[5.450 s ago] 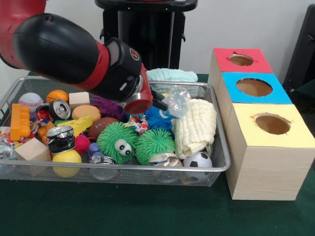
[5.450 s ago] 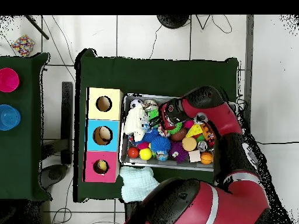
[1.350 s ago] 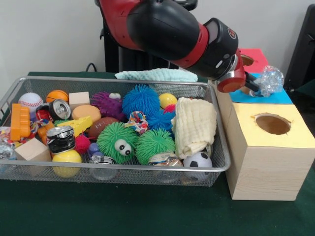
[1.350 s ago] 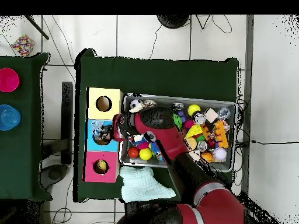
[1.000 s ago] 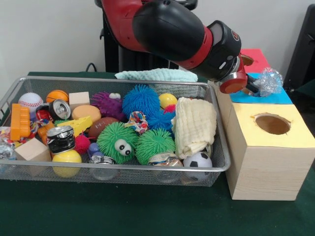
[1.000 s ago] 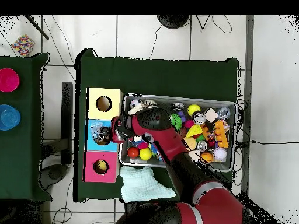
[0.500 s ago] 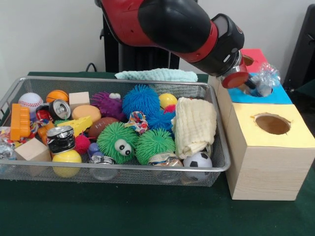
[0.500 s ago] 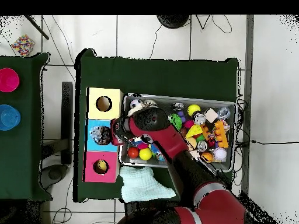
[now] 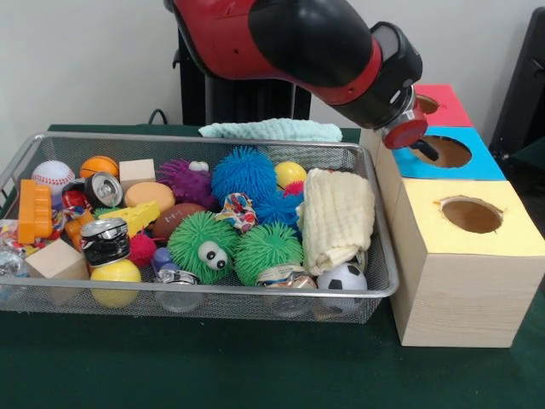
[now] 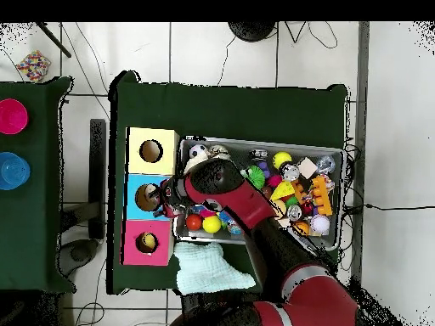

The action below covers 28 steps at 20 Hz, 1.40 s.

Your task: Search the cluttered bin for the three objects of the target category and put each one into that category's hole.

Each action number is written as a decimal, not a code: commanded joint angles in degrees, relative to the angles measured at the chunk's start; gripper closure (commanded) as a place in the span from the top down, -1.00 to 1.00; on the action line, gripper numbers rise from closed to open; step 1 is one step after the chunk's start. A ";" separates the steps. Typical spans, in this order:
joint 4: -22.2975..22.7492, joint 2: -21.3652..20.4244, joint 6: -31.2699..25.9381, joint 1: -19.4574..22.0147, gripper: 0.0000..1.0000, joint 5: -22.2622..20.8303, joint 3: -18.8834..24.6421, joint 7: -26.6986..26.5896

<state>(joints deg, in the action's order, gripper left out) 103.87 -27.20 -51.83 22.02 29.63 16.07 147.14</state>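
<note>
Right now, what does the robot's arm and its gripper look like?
The arm is thick and rounded, with glossy red shells and black sections, a red band before the black wrist, and a small round red-and-white logo on that wrist. It ends in a red disc-shaped flange carrying a small dark gripper. No cables show on it.

Bin [image 9: 375,290] left of three boxes [image 9: 464,281] in row; towel [image 9: 272,129] behind bin.
</note>
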 commanded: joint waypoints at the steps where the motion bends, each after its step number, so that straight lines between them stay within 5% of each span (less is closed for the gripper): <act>1: -7.87 1.04 -4.95 -0.01 1.00 -4.22 -1.49 4.07; 10: -18.34 -0.81 -13.75 -2.61 1.00 -12.01 -8.12 10.06; 19: -35.74 1.26 -25.17 -5.41 1.00 -22.13 -15.73 11.62; 28: -45.83 5.10 -23.47 -5.40 1.00 -31.77 -21.84 6.72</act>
<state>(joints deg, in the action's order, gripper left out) 69.17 -26.57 -73.11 15.27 4.81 -1.04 147.14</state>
